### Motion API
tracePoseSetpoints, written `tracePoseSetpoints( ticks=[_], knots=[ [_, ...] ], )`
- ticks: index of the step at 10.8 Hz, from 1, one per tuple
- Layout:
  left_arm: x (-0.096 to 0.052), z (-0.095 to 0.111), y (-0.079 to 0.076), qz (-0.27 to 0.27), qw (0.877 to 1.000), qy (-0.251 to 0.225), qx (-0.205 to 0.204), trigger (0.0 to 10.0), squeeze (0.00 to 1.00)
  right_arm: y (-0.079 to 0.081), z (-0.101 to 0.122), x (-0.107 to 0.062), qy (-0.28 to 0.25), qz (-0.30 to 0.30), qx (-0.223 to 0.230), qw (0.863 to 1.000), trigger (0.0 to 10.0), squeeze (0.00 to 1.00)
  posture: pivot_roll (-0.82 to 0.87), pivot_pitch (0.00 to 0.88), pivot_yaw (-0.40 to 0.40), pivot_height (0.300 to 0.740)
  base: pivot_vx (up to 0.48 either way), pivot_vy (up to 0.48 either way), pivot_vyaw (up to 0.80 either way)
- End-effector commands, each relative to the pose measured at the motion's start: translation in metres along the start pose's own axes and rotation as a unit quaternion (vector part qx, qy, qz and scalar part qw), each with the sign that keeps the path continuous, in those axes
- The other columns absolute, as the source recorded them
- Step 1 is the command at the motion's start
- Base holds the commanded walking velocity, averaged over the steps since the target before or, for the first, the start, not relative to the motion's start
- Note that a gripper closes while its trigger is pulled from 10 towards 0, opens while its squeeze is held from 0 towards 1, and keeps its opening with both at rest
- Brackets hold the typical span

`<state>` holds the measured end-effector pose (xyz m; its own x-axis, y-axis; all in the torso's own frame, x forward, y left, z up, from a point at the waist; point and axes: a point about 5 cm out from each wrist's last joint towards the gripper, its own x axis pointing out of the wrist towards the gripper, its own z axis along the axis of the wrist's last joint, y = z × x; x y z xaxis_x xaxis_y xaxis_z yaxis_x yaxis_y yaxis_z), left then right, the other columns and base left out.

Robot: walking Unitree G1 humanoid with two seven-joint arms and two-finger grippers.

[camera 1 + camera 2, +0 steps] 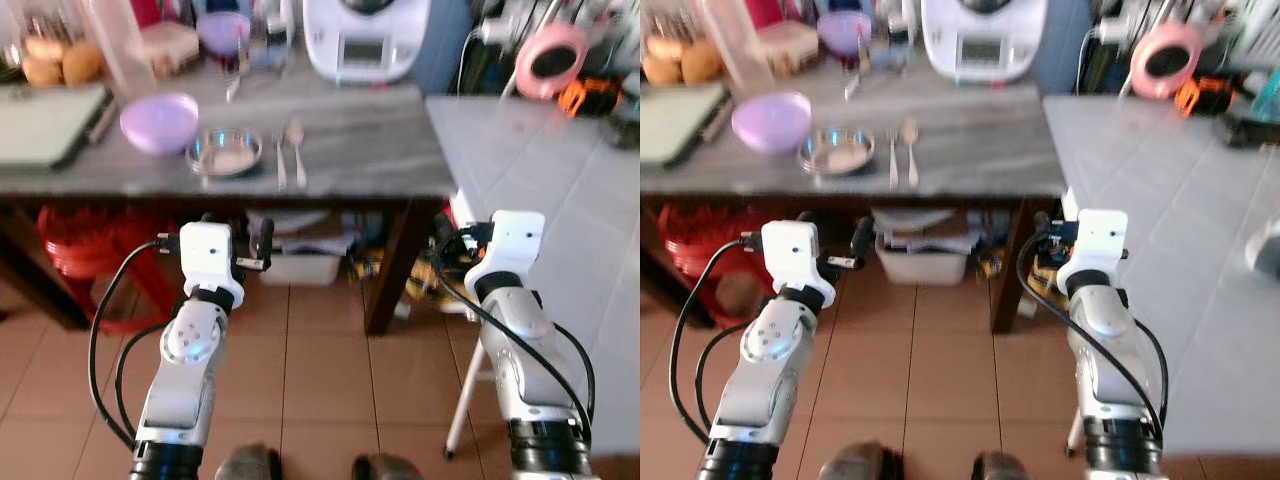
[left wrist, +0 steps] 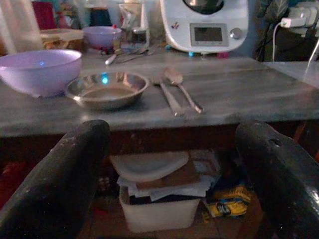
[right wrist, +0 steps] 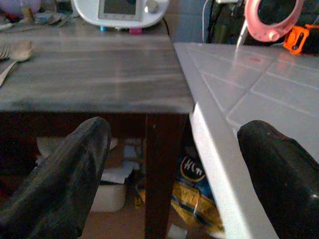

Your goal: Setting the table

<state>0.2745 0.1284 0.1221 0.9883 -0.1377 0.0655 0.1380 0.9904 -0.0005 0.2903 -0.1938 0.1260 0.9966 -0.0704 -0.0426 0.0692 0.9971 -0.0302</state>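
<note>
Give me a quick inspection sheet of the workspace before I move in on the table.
Surface: grey wood-grain tabletop, white tiled counter beside it.
Job's things: lilac plastic bowl, shallow round steel dish, steel fork and steel spoon side by side.
Clutter: white kitchen appliance with a screen, jars and containers at the back.
Grippers: left hand and right hand open, empty, short of the table edge.
Cables: black cables loop off both arms.
Surroundings: white storage tub under the table, terracotta floor tiles.
</note>
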Motion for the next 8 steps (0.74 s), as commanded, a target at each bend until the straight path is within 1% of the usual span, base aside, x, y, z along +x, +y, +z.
tracePoseSetpoints(
  ticks=[1,3,6,8],
  knots=[
    [-0.0006,-0.0017,0.0004,-0.002,1.0,0.006,0.007,10.0,0.0,0.0022,0.0012,0.0015,0.001,0.005,0.002,1.0,10.0,0.0,-0.01,0.0,0.014,0.74,-0.285,0.0,0.0],
    [-0.0002,-0.0007,0.0003,-0.003,1.0,0.002,0.009,10.0,0.0,0.0028,0.0015,0.0019,0.0,0.006,0.002,1.0,10.0,0.0,-0.01,0.0,0.015,0.74,0.0,0.0,0.0],
    [-0.0015,0.0038,-0.0017,-0.028,0.999,-0.014,0.008,10.0,0.0,0.0003,0.0013,0.002,0.001,0.001,-0.001,1.0,10.0,0.0,0.0,0.0,0.014,0.74,0.0,0.0,0.0],
    [-0.0019,0.0042,-0.0021,-0.031,0.999,-0.016,0.01,10.0,0.0,0.001,0.0008,0.0019,0.002,0.002,-0.001,1.0,10.0,0.0,-0.01,0.0,0.018,0.74,0.0,0.0,0.0]
  ],
)
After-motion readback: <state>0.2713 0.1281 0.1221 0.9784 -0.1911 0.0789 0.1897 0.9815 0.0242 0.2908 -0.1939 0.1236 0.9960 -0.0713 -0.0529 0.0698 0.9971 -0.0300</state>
